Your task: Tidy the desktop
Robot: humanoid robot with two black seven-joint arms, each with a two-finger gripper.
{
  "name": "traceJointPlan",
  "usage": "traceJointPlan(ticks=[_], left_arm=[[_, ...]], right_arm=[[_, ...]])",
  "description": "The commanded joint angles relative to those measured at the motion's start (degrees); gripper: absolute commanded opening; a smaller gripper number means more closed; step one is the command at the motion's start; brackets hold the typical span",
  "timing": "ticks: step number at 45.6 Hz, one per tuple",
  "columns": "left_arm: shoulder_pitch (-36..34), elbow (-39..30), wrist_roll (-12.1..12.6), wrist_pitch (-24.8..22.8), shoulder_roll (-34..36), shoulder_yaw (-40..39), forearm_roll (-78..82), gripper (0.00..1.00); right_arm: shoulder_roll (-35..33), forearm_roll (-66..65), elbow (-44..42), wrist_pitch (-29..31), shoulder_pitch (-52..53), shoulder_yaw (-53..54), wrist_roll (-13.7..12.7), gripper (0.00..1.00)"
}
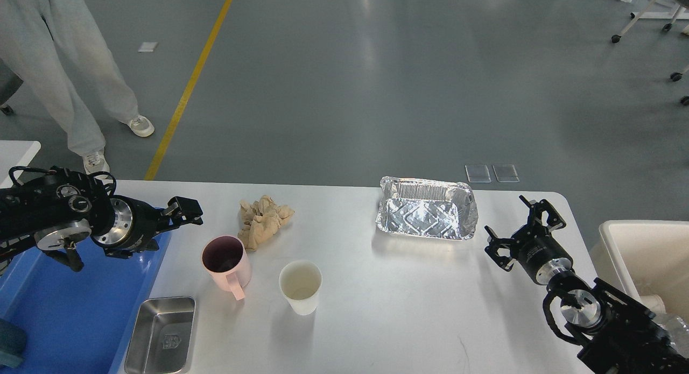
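Note:
The white desktop [377, 309] holds a crumpled brown paper [264, 219], a pink mug [226, 262], a white paper cup [300, 286], a foil tray [428, 208] and a small steel tray [160, 335]. My left gripper [185, 210] hangs over the desktop's left edge above the blue tray, left of the mug; its fingers are wide open and hold nothing. My right gripper [521, 227] is open and empty, just right of the foil tray.
A blue plastic tray [70, 309] stands at the left edge. A cream bin [646, 255] stands at the right. A person's legs [64, 72] are beyond the far left corner, by a small white side table [16, 150].

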Motion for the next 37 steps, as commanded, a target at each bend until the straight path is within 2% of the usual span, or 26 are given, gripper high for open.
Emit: traceJointPlan(ticks=[1,10,16,24,30,37], left_arm=[[-1.85,0.00,-0.22,2.95,-3.08,4.69,2.26,0.98],[-2.99,0.00,0.04,7.96,-7.21,9.53,5.16,0.98],[-5.36,0.00,0.13,9.55,-9.76,12.87,5.69,0.98],[-7.12,0.00,0.13,9.55,-11.08,14.63,6.31,0.98],[-7.30,-0.17,-0.75,8.15,-11.34,15.16,6.31,0.98],[-7.56,-1.22,-0.31,7.70,-10.91,17.18,6.31,0.98]], right_arm=[[-0.07,0.00,0.00,0.01,-0.02,0.00,0.00,1.00],[0.01,0.09,-0.09,0.01,-0.02,0.00,0.00,1.00],[0.01,0.00,-0.09,0.01,-0.02,0.00,0.00,1.00],[-0.07,0.00,-0.09,0.01,-0.11,0.00,0.00,1.00],[-0.07,0.00,-0.09,0.01,-0.11,0.00,0.09,1.00],[0.01,0.00,-0.09,0.01,-0.02,0.00,0.09,1.00]])
